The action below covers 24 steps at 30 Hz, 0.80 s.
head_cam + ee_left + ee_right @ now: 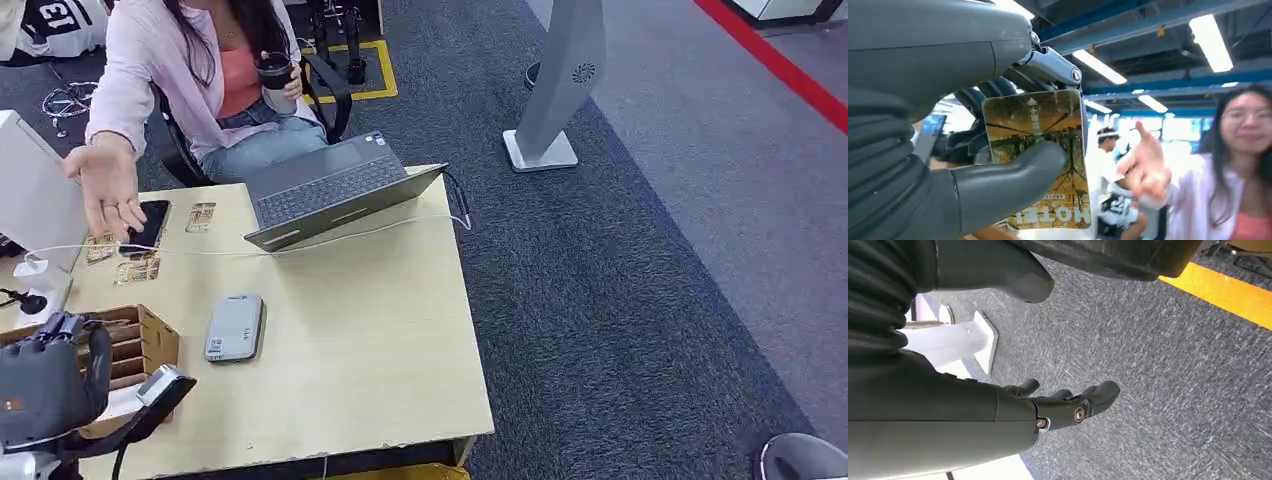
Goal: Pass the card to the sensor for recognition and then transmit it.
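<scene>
While the left hand [948,165] pinches the card [1040,155] between its thick grey thumb and the darker fingers [993,90] behind it, the card stands with its long axis running up and down the left wrist view. Its printed face, a yellow and brown tree scene, is turned toward the wrist camera. A small white arrow near the fingers end points away from the thumb base, and large pale lettering at the opposite short edge reads upside down in this view. The thumb presses across the middle of the card's face.

From the head view the left hand [50,375] sits low at the near left corner of the table [380,350], raised over a wooden slotted box [140,345]. The card itself cannot be made out there.

Across the table a seated person [190,70] in a pale pink shirt extends an open palm [108,190] toward the robot, and holds a dark cup [275,80] in the other hand. In the left wrist view that reaching hand [1145,167] is near the card but apart from it.

A grey card reader [234,327] lies flat on the table, just beside the box. Farther back lie an open laptop [335,190], a black phone [150,225] and several loose cards [200,216].

The right hand [1068,402] hangs over grey carpet [1173,390], fingers apart and lightly curved, holding nothing.
</scene>
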### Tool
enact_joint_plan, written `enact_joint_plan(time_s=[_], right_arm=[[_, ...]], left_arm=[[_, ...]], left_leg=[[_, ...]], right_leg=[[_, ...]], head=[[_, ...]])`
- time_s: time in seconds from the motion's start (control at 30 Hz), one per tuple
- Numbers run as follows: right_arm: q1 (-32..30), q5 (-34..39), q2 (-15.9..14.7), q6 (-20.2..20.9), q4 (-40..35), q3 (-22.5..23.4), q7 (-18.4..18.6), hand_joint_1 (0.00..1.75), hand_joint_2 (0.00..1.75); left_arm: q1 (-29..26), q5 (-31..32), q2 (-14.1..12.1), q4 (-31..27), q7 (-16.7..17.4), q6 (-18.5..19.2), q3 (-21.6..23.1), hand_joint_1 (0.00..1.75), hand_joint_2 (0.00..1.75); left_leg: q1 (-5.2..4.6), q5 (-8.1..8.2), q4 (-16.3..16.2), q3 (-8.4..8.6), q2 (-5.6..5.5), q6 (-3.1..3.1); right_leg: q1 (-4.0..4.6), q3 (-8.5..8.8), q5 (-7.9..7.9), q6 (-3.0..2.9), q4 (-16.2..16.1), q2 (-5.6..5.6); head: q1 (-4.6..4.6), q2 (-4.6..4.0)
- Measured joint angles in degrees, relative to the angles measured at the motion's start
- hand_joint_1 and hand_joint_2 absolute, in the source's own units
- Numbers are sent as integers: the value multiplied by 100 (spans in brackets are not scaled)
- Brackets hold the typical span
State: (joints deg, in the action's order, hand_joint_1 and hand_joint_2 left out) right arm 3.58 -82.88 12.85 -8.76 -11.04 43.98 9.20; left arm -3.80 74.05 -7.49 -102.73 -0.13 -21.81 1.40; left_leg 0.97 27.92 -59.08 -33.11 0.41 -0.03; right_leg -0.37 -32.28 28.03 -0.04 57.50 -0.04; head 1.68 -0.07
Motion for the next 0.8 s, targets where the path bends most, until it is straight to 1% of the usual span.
enact_joint_plan(time_s=[0.13,0.2,0.23,0.27,0.3,0.33,0.4,0.47,0.57,0.67,0.8], right_arm=[[-1,-72,4,24,0,0,0,0,175],[3,-190,4,59,0,0,4,0,175],[5,-282,4,88,0,-15,0,0,175],[8,-363,4,116,0,-42,-13,0,175],[27,-402,4,162,0,-90,-31,0,175],[44,-411,4,179,0,-133,-31,0,175],[57,-424,4,221,-2,-212,-33,0,175],[56,-426,4,258,-2,-258,-22,0,175],[55,-428,4,284,-4,-332,48,0,175],[56,-428,4,293,-7,-345,70,0,175],[55,-426,4,262,-7,-348,52,0,175]], left_arm=[[329,-208,-129,-94,64,31,122,175,175],[666,-166,-151,-59,182,-2,135,175,175],[962,-8,-160,84,269,-145,135,175,175],[1329,183,-177,374,339,-384,133,175,175],[1764,471,-217,911,442,-812,107,175,175],[2143,659,-280,1418,463,-1198,51,175,175],[2744,844,-383,2214,402,-1577,-90,175,175],[3198,920,-448,2970,345,-1703,-234,175,175],[3541,1012,-479,3590,302,-1733,-330,175,175],[3668,1104,-470,3930,299,-1746,-398,175,175],[3727,1130,-468,4182,286,-1751,-435,175,175]], left_leg=[[0,-5,-2,2,-2,0],[0,-9,-3,2,-10,-1],[0,-14,-3,-1,-18,0],[1,-22,-3,-7,-35,-1],[3,-30,-2,-10,-44,-3],[4,-34,-1,-9,-42,-10],[6,-38,0,-4,-24,-16],[9,-39,0,-2,-12,-17],[11,-40,-1,-3,-12,-17],[10,-38,-1,-6,-11,-18],[10,-36,-1,-9,-11,-17]], right_leg=[[0,-1,-1,0,0,-1],[0,-4,-2,0,0,-7],[0,0,-3,0,0,-17],[0,3,-3,-1,1,-38],[2,5,-12,-13,2,-47],[3,5,-16,-15,3,-46],[5,1,-24,-22,6,-27],[9,-2,-29,-27,7,-15],[10,-2,-29,-27,7,-14],[10,-5,-28,-26,7,-12],[9,-8,-28,-26,5,-11]], head=[[2,0],[2,0],[0,0],[0,0],[15,0],[15,0],[0,0],[-7,0],[-7,0],[-7,0],[-4,0]])
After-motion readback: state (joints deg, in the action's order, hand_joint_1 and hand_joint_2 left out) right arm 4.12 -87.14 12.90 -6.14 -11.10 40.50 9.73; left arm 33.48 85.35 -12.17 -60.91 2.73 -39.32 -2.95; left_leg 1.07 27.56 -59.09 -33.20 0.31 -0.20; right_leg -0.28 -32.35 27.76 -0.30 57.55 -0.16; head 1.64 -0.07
